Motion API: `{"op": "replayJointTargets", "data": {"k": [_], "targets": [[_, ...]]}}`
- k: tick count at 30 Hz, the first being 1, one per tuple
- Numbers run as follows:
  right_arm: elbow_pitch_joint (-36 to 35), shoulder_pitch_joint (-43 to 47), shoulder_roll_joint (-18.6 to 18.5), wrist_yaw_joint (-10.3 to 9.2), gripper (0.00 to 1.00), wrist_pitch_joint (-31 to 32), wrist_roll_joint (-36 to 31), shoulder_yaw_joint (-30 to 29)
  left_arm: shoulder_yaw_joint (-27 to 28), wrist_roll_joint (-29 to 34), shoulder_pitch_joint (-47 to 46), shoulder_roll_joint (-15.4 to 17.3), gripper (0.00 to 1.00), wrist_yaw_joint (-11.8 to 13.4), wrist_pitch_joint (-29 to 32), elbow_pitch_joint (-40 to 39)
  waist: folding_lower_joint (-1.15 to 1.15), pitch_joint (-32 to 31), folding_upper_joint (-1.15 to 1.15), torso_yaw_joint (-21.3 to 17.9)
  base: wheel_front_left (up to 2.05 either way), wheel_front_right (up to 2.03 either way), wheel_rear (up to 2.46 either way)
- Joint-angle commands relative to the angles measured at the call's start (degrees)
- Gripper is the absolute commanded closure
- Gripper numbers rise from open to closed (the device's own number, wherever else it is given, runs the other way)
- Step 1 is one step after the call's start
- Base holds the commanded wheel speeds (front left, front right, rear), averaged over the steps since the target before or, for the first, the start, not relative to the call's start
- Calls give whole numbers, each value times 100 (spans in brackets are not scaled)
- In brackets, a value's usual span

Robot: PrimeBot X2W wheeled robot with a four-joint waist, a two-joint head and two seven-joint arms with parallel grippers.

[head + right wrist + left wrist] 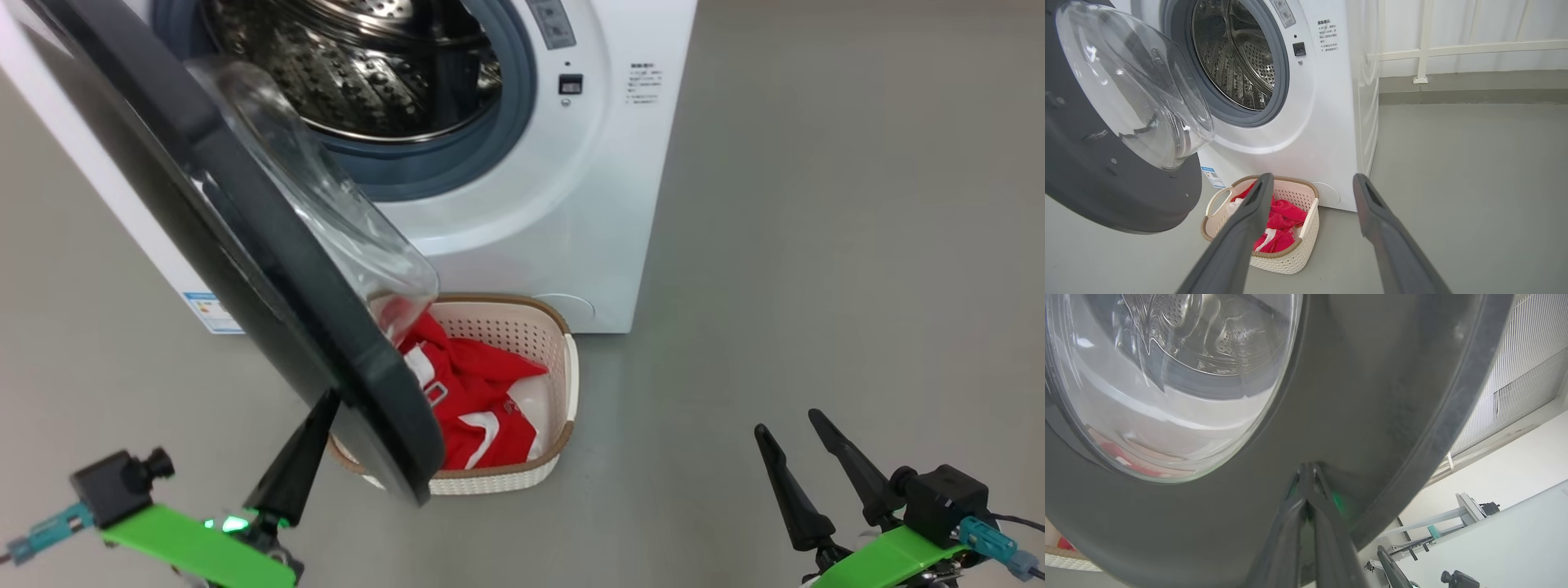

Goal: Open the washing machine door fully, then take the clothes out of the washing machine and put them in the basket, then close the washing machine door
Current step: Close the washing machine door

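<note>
One grey floor (1474,183) carries washing machine (1331,134) and basket (1286,261), railing (1425,45) beyond.

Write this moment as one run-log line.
round black-rimmed glass door: partly open | left pincer: shut, tips on door rim | right pincer: open, empty | red garments: in cream perforated plastic basket

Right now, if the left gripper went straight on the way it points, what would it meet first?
The door. The left gripper, jaws shut, points straight at the door's dark outer rim. Its tips seem to be touching the rim, though contact is hard to confirm.
</note>
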Motion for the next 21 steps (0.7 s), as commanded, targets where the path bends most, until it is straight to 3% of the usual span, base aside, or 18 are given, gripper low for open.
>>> {"op": "replayJointTargets", "data": {"k": [1, 9, 21], "targets": [[-155, -201, -66, 37, 0, -38, 26, 70, 175, 62, -361, 135, 100, -40, -48, -94, 0, 93, 0, -97, 0, 0, 0], [-198, -331, -18, 37, 0, -38, 24, -33, 115, 327, -972, -135, 100, -40, -68, 229, 0, 341, 0, -409, 0, 0, 0], [-289, -620, 153, 37, 0, -38, 17, -121, 791, 1066, -1908, -773, 100, -40, -69, 1005, 0, 858, 0, -959, 0, 0, 0]]}}
